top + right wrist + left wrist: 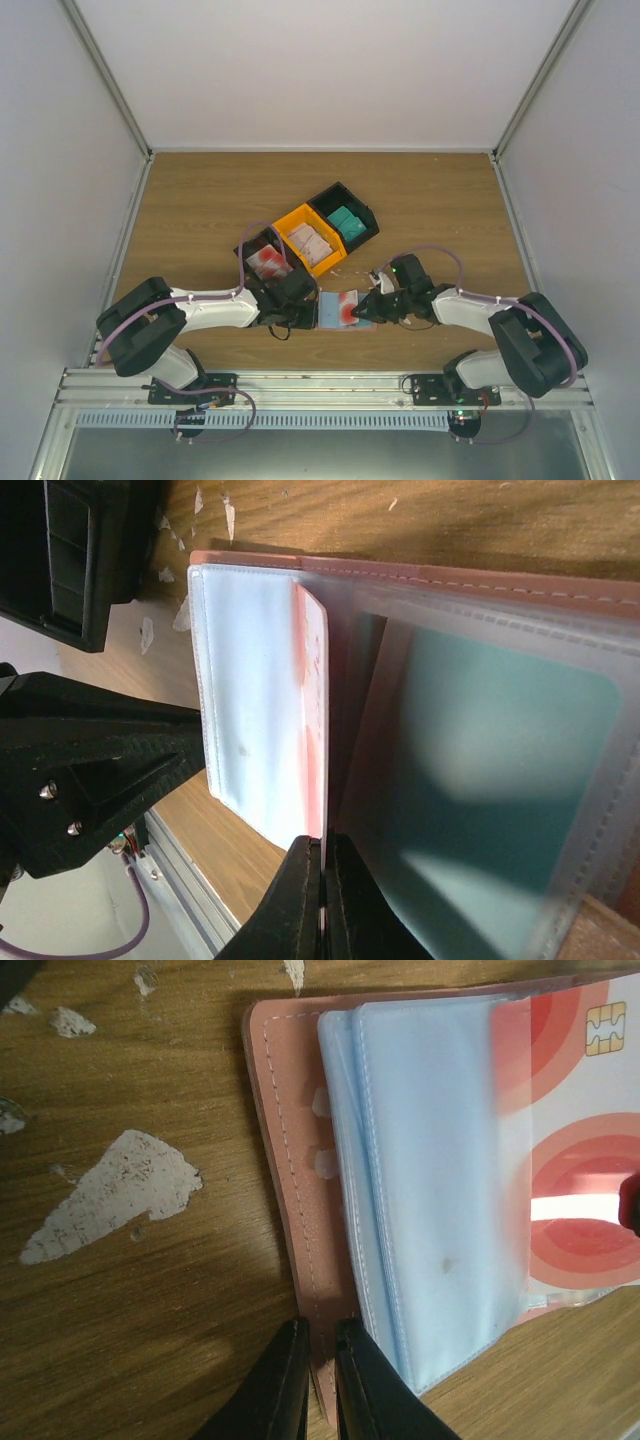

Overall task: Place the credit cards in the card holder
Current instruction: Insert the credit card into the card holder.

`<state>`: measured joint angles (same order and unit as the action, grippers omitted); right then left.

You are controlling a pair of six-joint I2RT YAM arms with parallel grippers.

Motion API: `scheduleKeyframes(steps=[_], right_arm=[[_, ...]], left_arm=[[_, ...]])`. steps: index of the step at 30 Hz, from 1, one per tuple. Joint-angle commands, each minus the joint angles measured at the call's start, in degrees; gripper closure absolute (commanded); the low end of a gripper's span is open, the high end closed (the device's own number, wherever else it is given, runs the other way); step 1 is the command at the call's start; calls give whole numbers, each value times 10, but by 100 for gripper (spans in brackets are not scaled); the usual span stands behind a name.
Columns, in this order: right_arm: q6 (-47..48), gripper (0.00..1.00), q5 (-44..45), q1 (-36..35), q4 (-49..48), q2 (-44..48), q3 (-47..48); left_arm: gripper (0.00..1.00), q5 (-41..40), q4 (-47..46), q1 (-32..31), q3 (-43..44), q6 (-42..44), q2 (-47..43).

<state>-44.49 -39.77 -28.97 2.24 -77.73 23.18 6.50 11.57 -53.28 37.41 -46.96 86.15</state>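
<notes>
Only the right gripper is clamped: the left gripper is part open around the card holder at its left edge, the right gripper grips a red-blobbed credit card partly inside a pocket.

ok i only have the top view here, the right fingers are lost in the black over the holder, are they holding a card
Observer: Yes. In the right wrist view the right gripper is shut on the edge of the red-blob card.
Operator: is it in a pocket yet
Observer: Partly. The left wrist view shows one end under the light blue pocket, with the chip end sticking out.
Operator: what is the other arm doing
Observer: The left gripper is part open around the card holder at the edge of its reddish-brown cover.
</notes>
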Motion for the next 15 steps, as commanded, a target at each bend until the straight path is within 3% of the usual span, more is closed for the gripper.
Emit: scheduleKeyframes(steps=[1, 15], right_arm=[[-28, 100, -5, 0, -21, -17, -19], [-54, 98, -47, -17, -104, -62, -18]], left_arm=[[88, -8, -3, -4, 4, 7, 15], [88, 9, -18, -8, -1, 12, 20]])
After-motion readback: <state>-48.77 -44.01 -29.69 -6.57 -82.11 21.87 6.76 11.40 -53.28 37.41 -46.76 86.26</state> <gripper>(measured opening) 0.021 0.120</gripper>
